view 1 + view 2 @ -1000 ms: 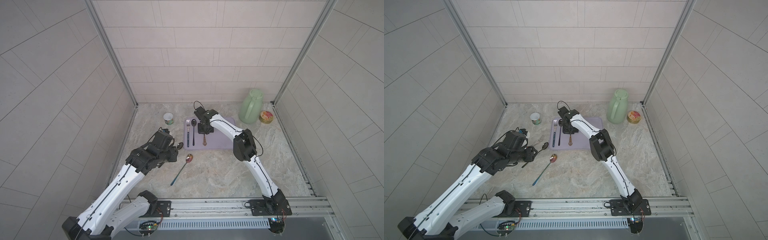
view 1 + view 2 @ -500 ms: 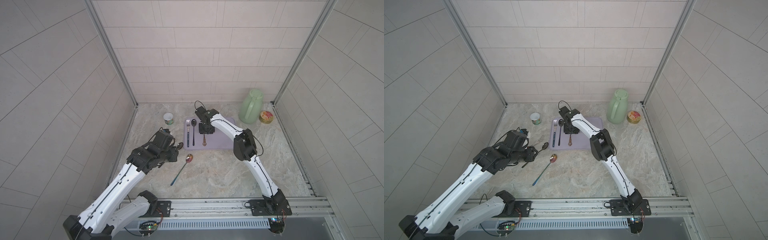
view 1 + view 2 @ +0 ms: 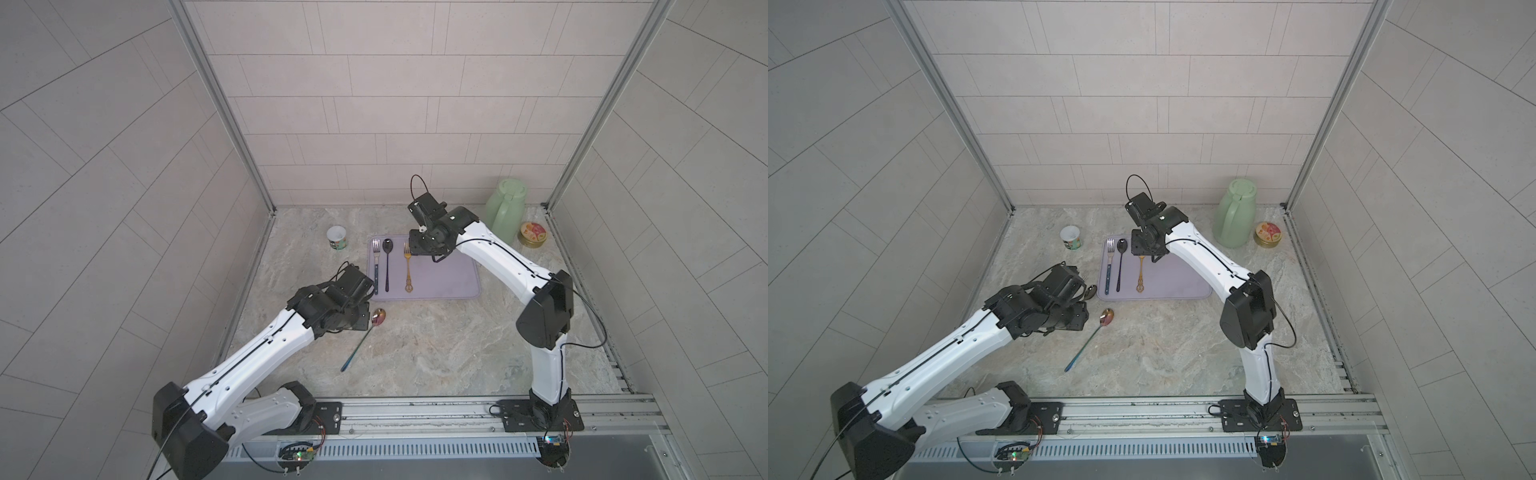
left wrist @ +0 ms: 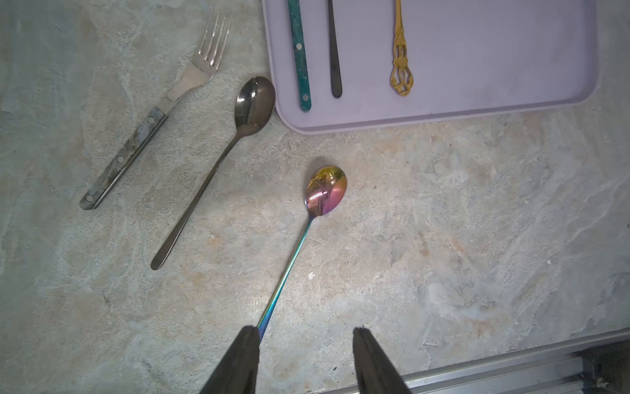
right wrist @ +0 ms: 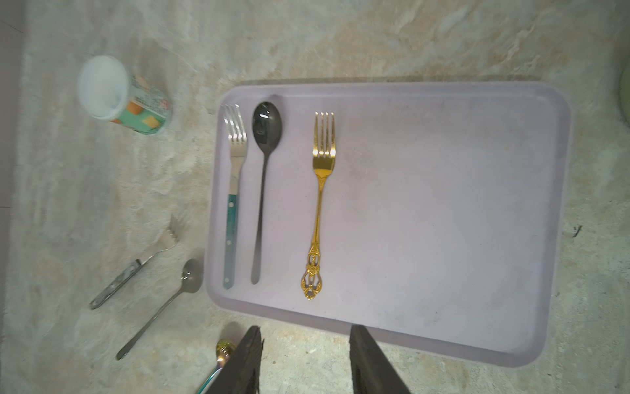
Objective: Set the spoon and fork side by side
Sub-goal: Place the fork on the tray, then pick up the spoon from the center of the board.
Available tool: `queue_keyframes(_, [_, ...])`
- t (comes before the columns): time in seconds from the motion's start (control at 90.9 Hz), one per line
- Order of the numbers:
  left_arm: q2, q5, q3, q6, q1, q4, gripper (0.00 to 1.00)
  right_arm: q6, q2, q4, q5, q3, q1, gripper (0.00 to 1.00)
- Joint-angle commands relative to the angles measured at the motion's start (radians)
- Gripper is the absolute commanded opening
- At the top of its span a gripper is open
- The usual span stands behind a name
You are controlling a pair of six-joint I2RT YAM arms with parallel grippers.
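Just below the lower-left corner of the tray (image 3: 449, 274) in both top views, the left gripper (image 4: 303, 329) hung spread and empty. One fingertip (image 4: 250, 337) sat over the thin handle of the rainbow spoon (image 4: 325, 191), which lay on the counter — an off-centre close would likely skid it aside. The right gripper (image 5: 305, 327), also spread and empty, hovered over the gold fork (image 5: 320, 204), which lay flat on the tray. The left arm reached low from the lower left; the right arched from the lower right — elbow raised.
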Motion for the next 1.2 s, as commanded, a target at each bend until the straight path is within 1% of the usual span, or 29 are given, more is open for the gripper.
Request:
queue_keyframes(0.0, [0.046, -0.081, -0.017, -0.073, -0.08, 0.022, 0.51, -0.002, -0.114, 0.094, 0.035, -0.14, 0.022, 0.45])
queue_keyframes(0.044, [0.085, -0.104, -0.031, -0.08, -0.108, 0.051, 0.53, -0.002, -0.167, 0.128, 0.042, -0.204, 0.029, 0.44])
queue_keyframes(0.11, [0.151, -0.084, -0.055, -0.077, -0.114, 0.097, 0.54, 0.005, -0.247, 0.173, 0.054, -0.299, 0.038, 0.44])
queue_keyframes(0.22, [0.258, -0.072, -0.096, -0.08, -0.115, 0.162, 0.52, 0.011, -0.359, 0.247, 0.053, -0.446, 0.044, 0.44])
queue_keyframes(0.319, [0.332, -0.113, -0.135, -0.107, -0.114, 0.203, 0.51, 0.006, -0.42, 0.268, 0.054, -0.521, 0.049, 0.45])
queue_keyframes(0.44, [0.384, -0.136, -0.161, -0.109, -0.113, 0.227, 0.52, 0.003, -0.466, 0.262, 0.071, -0.576, 0.053, 0.45])
queue_keyframes(0.506, [0.391, -0.132, -0.177, -0.103, -0.112, 0.247, 0.53, 0.009, -0.489, 0.275, 0.074, -0.609, 0.054, 0.45])
queue_keyframes(0.583, [0.391, -0.097, -0.193, -0.092, -0.098, 0.264, 0.52, 0.015, -0.509, 0.293, 0.067, -0.642, 0.054, 0.46])
queue_keyframes(0.759, [0.357, -0.104, -0.225, -0.076, -0.073, 0.27, 0.5, 0.012, -0.518, 0.295, 0.042, -0.667, 0.054, 0.45])
queue_keyframes(0.825, [0.346, -0.061, -0.244, -0.069, -0.047, 0.286, 0.49, 0.015, -0.516, 0.291, 0.038, -0.667, 0.055, 0.46])
queue_keyframes(0.936, [0.329, -0.029, -0.263, -0.069, -0.017, 0.299, 0.49, 0.019, -0.518, 0.29, 0.031, -0.671, 0.056, 0.46])
queue_keyframes(1.013, [0.33, 0.024, -0.274, -0.071, 0.008, 0.306, 0.49, 0.024, -0.519, 0.281, 0.029, -0.673, 0.057, 0.48])
queue_keyframes(1.079, [0.333, 0.038, -0.287, -0.071, 0.018, 0.313, 0.48, 0.024, -0.519, 0.276, 0.034, -0.672, 0.057, 0.48])
queue_keyframes(1.189, [0.324, 0.069, -0.301, -0.074, 0.019, 0.322, 0.42, 0.025, -0.521, 0.272, 0.034, -0.668, 0.057, 0.49])
